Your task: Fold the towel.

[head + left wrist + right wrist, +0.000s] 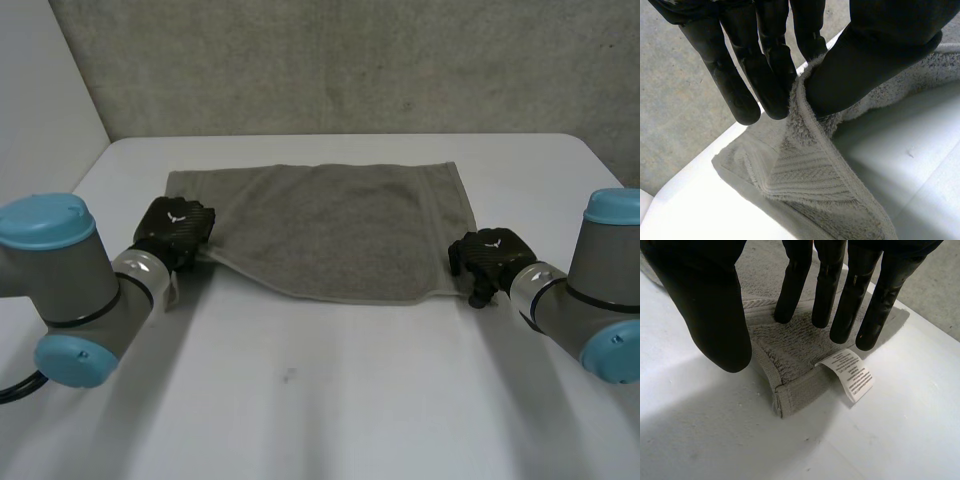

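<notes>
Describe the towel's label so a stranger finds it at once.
On the white table lies a grey towel; go to its near corner at the fingertips of the right robot hand. The label pokes out from the hem there: small, white and printed, unlike the grey cloth.

test lab, white table (pixel 320 400), concrete wall (pixel 350 60)

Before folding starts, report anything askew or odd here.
Nothing damaged. The towel lies skewed, its near edge slanting; the left hand pinches its near-left corner up off the table. A white label sticks out at the corner by the right hand.
</notes>
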`<state>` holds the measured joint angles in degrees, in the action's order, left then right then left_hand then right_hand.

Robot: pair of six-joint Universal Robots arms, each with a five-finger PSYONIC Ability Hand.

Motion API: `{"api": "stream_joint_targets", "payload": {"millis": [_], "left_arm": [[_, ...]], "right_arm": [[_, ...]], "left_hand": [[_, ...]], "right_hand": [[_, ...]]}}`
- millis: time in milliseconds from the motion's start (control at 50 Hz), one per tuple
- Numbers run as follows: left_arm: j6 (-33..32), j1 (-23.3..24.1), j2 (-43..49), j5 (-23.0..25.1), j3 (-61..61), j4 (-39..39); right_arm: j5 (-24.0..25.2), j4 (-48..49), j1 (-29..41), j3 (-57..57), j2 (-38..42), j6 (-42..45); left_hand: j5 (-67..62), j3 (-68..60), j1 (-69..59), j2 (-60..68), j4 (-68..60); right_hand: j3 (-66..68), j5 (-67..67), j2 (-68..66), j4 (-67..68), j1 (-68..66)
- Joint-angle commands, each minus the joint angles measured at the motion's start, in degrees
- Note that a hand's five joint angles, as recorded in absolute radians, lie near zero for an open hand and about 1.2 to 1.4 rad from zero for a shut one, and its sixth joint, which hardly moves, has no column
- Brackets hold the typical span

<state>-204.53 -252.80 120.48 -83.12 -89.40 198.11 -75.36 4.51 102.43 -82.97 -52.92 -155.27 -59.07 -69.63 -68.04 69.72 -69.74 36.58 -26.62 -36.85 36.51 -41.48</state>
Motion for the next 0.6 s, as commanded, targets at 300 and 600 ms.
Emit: {"api": "stream_joint_targets", "payload": {"millis": [300,600], "left_arm": [[2.7,-1.0,0.5,-0.1,1.7,-0.2],[2.6,-1.0,0.5,0.0,1.1,-0.3]], "right_arm": [[-3.9,2.3,0.0,1.0,2.4,5.2],[-4.1,5.5,0.0,3.2,3.2,4.7]], "left_hand": [[-10.9,-10.4,-12.0,10.3,-10.3],[-10.9,-10.4,-12.0,10.3,-10.3]], "right_hand": [[9.7,-9.6,-9.4,9.7,-4.8],[17.6,-17.5,-17.3,17.6,-12.7]]}}
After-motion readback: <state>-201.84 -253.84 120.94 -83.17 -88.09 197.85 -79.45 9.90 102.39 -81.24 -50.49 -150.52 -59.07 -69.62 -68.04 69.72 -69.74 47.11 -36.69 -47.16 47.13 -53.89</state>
